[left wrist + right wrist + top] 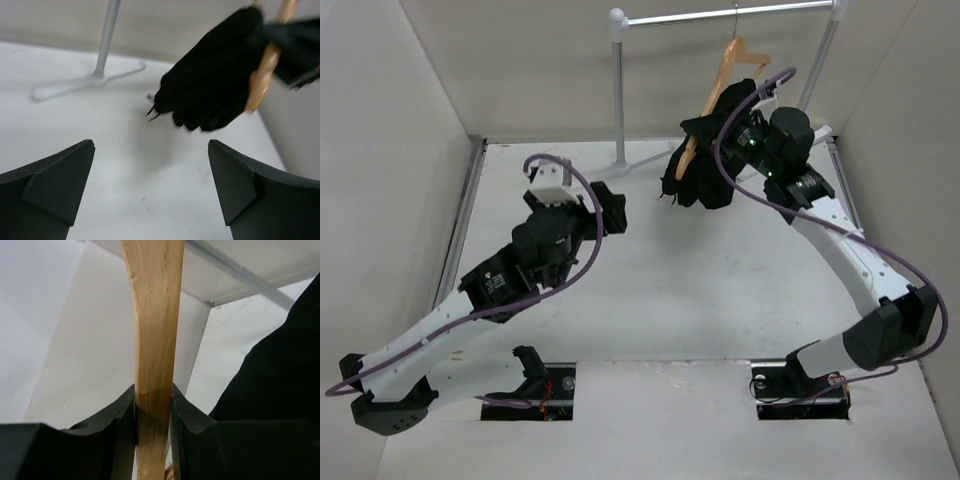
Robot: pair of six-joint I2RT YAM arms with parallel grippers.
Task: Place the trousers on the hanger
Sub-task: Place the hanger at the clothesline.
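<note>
White worktop (720,300), walled on three sides. Grey clothes rail (720,15) across the far right, its post foot standing on the worktop's far edge.

Trousers (705,175): black, bunched, draped over the lower part of the hanger, hanging at far right below the rail. The left wrist view shows the loose ends dangling over the worktop; cannot tell whether they touch it.

Hanger (725,65): light wood, tilted, its hook up at the rail. One arm slopes down to the left, into the fabric.

Right hand (154,405): reaching in from the right, clamped narrow on a wooden arm of the hanger, both fingers pressed against the wood. Black cloth just to its right.

Left hand (150,170): spread wide, holding nothing. It is near centre-left over the worktop, well apart from the trousers and pointing towards them.
</note>
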